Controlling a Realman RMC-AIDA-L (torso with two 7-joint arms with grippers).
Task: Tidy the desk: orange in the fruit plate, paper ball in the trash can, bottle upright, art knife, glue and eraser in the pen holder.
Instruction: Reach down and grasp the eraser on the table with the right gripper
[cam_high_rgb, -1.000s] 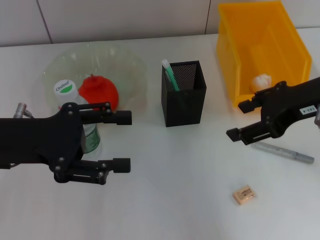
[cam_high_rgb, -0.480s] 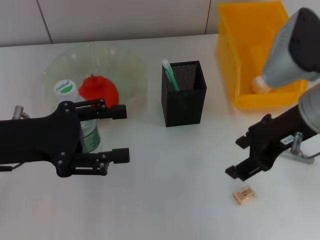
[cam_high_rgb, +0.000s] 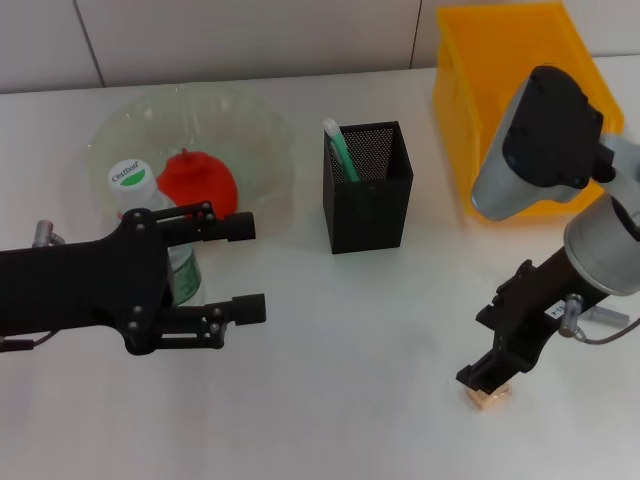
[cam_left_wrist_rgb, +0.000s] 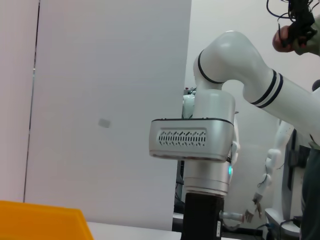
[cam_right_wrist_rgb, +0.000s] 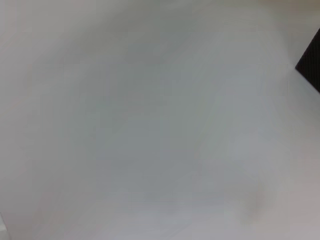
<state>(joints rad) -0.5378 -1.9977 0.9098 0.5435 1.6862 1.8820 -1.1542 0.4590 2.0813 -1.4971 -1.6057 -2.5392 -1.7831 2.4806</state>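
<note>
In the head view the orange (cam_high_rgb: 195, 180) lies in the fruit plate (cam_high_rgb: 225, 105). The bottle (cam_high_rgb: 132, 185) stands upright at the plate's front edge, partly behind my left gripper (cam_high_rgb: 245, 268), which is open and holds nothing. My right gripper (cam_high_rgb: 485, 358) points down, open, right over the eraser (cam_high_rgb: 490, 399), of which only a tan edge shows. A green-and-white stick (cam_high_rgb: 337, 148), seemingly the glue, stands in the pen holder (cam_high_rgb: 370, 195). The grey art knife (cam_high_rgb: 610, 316) peeks out beside my right arm. The trash can (cam_high_rgb: 500, 60) is at the back right; the paper ball is hidden behind that arm.
The desk (cam_high_rgb: 330, 350) runs bare and white between both grippers. The left wrist view shows a yellow bin corner (cam_left_wrist_rgb: 40, 220) and another white robot arm (cam_left_wrist_rgb: 215, 125) beyond the table. The right wrist view shows white tabletop (cam_right_wrist_rgb: 150, 125) and a corner of the black pen holder.
My right arm swung forward and down from the trash can; its gripper now stands over the eraser. The left gripper stayed open and shifted only slightly.
</note>
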